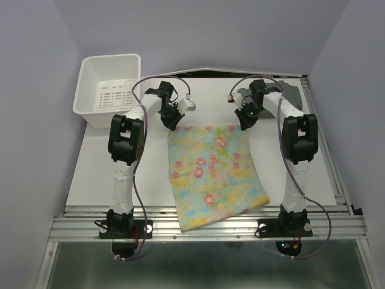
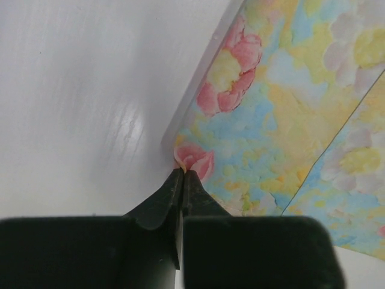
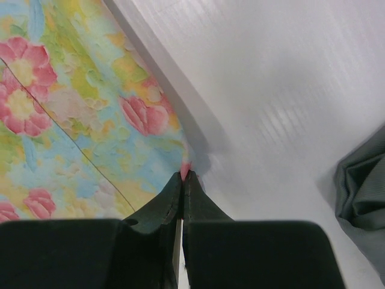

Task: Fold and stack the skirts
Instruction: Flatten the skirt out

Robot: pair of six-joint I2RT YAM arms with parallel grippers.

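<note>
floral skirt (image 1: 213, 174) flat, long axis near–far | left end effector (image 2: 182, 173), right end effector (image 3: 185, 174) – each clamped on a far corner | white bench (image 1: 108, 174), lilac walls (image 1: 36, 90)

Skirts, two: thin pastel floral skirt (image 1: 213, 174) centre, plain grey skirt (image 1: 293, 94) far right. White plastic bin (image 1: 86, 90), one, far left. Grippers, two: left gripper (image 2: 181, 173), right gripper (image 3: 185, 174).
</note>
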